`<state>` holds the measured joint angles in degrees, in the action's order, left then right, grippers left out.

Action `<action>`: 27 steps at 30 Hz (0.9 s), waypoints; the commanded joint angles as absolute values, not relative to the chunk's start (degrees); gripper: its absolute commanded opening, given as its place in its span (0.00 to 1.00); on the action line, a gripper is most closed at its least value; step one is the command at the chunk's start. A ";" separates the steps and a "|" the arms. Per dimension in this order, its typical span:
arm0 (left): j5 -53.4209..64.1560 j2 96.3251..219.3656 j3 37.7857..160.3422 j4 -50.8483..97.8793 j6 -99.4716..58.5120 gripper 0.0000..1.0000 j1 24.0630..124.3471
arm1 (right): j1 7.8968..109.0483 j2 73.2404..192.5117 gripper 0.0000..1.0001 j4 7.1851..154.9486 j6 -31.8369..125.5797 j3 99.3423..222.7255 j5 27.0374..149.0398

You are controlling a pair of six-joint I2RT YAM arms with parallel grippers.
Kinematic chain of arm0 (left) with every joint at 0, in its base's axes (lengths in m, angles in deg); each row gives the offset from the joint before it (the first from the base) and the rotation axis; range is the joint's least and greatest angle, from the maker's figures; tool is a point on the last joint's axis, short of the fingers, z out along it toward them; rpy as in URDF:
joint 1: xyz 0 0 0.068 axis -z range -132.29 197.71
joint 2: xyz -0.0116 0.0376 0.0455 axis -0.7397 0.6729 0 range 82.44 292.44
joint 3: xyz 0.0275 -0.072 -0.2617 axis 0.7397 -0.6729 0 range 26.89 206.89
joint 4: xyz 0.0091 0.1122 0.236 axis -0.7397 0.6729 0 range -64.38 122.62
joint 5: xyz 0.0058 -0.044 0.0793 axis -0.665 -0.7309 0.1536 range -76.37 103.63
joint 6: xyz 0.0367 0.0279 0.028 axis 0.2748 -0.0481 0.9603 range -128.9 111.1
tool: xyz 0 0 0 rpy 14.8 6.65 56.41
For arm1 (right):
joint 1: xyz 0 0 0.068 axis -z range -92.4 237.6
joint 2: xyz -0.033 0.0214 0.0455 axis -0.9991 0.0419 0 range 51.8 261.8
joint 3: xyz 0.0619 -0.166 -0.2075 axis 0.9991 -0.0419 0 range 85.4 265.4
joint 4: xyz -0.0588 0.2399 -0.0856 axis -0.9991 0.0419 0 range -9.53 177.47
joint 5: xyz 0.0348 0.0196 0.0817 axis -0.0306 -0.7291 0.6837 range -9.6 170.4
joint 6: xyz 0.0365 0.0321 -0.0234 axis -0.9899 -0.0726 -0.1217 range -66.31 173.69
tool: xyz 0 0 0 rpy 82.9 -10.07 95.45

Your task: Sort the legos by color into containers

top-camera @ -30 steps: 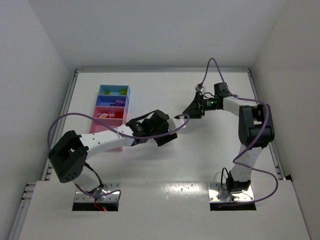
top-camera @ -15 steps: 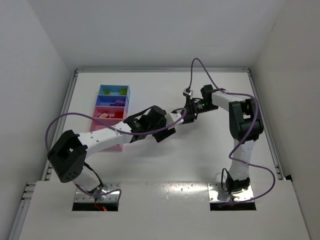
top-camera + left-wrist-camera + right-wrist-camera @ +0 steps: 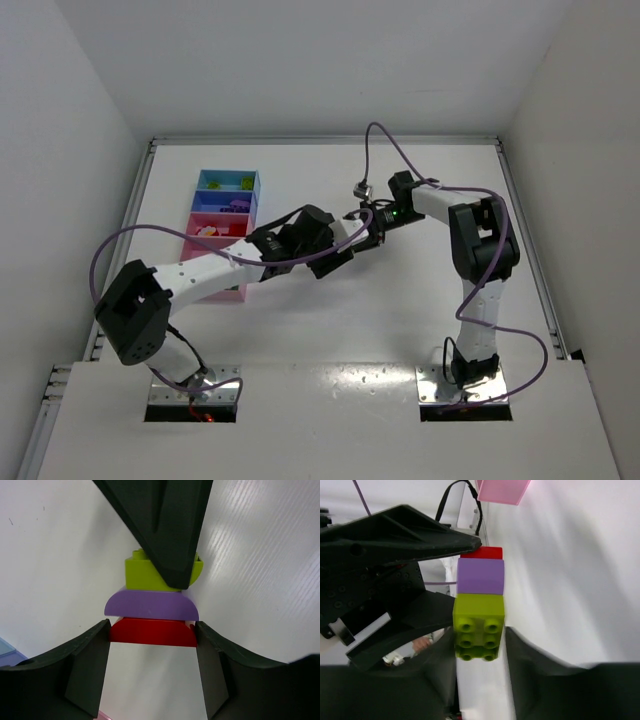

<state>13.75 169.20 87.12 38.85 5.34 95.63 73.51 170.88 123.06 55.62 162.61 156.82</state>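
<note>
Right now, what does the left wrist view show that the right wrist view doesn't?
Left wrist only: the left end effector with both fingers clamped on the two ends of the red brick. Right wrist only: the studs on the yellow-green brick seen face-on. Both: the right end effector at that brick, and red brick, purple brick and yellow-green brick joined in one stack.

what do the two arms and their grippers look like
Both look alike. The left arm and right arm have white tube-like links joined by chunky black joints. A thin purple cable loops loosely along each. The left gripper and right gripper each have two matte black fingers, broad and tapering to blunt tips. A small green light glows near the right wrist.
</note>
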 commanded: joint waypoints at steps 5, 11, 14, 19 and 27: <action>12.93 168.04 89.39 37.40 3.76 0.26 94.99 | 72.39 170.97 0.06 120.90 55.88 164.59 158.96; 13.54 165.06 84.56 37.40 3.76 0.26 94.99 | 76.61 170.45 0.00 124.94 57.11 172.92 159.16; 14.07 163.04 81.83 37.40 3.76 0.26 94.47 | 77.76 168.96 0.00 123.90 55.28 182.06 149.69; 15.47 159.88 81.82 38.63 3.76 0.26 91.13 | 75.14 165.78 0.00 115.71 49.72 194.18 125.33; 7.49 158.29 88.33 42.41 -2.83 0.26 80.15 | 69.41 170.01 0.00 113.96 50.53 201.77 118.09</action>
